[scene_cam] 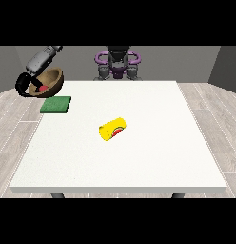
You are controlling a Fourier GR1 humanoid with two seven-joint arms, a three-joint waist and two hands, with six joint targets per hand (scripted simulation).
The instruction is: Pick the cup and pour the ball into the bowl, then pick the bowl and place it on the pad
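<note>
A brown wooden bowl (49,82) hangs tilted in the air above the table's far left corner, with a red ball (44,88) inside it. The black hand at the view's left (24,84) is curled round the bowl's left rim. Just below and to the right of the bowl lies the green pad (56,105), flat on the table. A yellow cup (113,128) with a red mark lies on its side near the table's middle. The other hand is not in view.
The white table (139,162) stretches towards the camera. The robot's body (117,64) stands behind the far edge. Wooden floor surrounds the table.
</note>
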